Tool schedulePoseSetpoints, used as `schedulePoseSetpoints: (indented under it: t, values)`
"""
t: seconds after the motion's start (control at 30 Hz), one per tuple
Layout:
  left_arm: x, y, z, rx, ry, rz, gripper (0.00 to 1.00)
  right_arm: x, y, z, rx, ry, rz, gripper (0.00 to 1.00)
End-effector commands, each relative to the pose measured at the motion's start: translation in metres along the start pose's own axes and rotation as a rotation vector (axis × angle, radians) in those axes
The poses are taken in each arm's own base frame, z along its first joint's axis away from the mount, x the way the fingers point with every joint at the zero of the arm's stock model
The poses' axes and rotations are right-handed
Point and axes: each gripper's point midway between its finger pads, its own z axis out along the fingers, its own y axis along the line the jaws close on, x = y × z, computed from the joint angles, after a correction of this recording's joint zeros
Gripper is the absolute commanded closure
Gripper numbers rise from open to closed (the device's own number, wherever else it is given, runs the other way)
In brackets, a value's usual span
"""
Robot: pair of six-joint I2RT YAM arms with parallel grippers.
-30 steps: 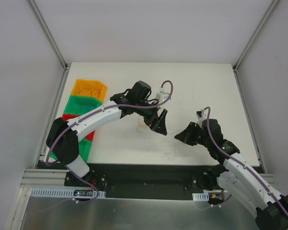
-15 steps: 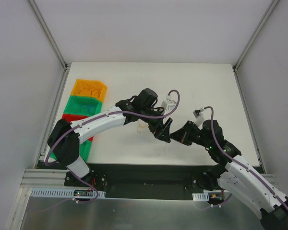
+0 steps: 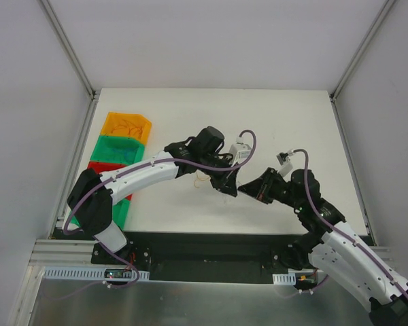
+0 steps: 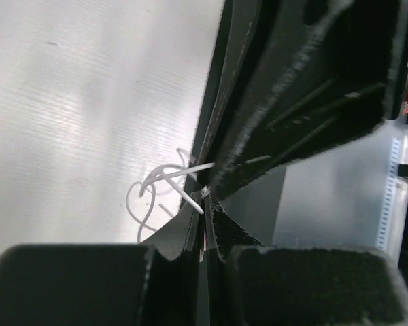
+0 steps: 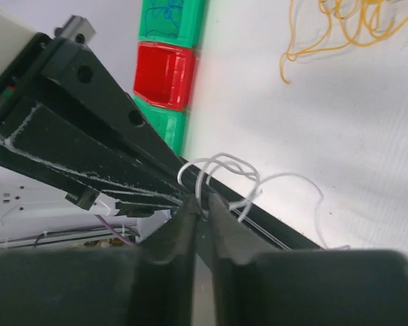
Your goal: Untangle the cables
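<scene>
The cables are a small clump of thin white wire loops [image 4: 155, 189], also seen in the right wrist view [image 5: 226, 168], hanging well above the table. My left gripper [image 3: 230, 187] is shut, with a white strand pinched at its tips [image 4: 205, 198]. My right gripper [image 3: 245, 189] is starting to open at the same clump [image 5: 202, 204]. The two grippers meet tip to tip near the table's front middle. A loose orange-tan cable [image 3: 202, 178] lies on the table behind the left gripper, and it also shows in the right wrist view [image 5: 340, 30].
Along the table's left edge stands a row of bins: orange [image 3: 126, 125] with wire strands in it, green [image 3: 115, 149], red [image 3: 95, 165], and another green [image 3: 119, 214]. The table's front edge [image 3: 211, 233] runs just below the grippers.
The left gripper has swung right and down toward the right one and shut its jaws. The right gripper has reached left to meet it tip to tip.
</scene>
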Motion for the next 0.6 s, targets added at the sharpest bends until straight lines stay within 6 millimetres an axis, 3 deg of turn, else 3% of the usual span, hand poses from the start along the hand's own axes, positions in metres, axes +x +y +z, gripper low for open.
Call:
schedulePoseSetpoints:
  t: [0.0,0.07,0.17,0.27,0.37,0.47,0.57]
  values:
    - [-0.016,0.008,-0.016,-0.122,-0.067,0.105,1.00,-0.014,0.022,-0.009,-0.019,-0.025,-0.140,0.70]
    - [-0.018,0.016,-0.023,-0.191,-0.080,0.126,1.00,-0.021,0.012,-0.017,0.054,-0.057,-0.226,0.43]
    - [-0.019,0.026,-0.030,-0.263,-0.083,0.144,1.00,-0.030,0.004,-0.026,0.093,-0.116,-0.308,0.20]
    - [-0.020,0.037,-0.040,-0.351,-0.079,0.173,1.00,-0.037,-0.016,-0.032,0.165,-0.167,-0.392,0.15]
    - [-0.023,0.051,-0.060,-0.495,-0.101,0.176,1.00,-0.047,-0.052,-0.041,0.336,-0.196,-0.479,0.13]
    - [-0.021,0.065,-0.097,-0.683,-0.152,0.086,1.00,-0.050,-0.077,-0.044,0.445,-0.185,-0.521,0.09]
    - [0.002,0.073,-0.141,-0.782,-0.232,-0.072,1.00,-0.042,-0.083,-0.030,0.405,-0.125,-0.549,0.08]
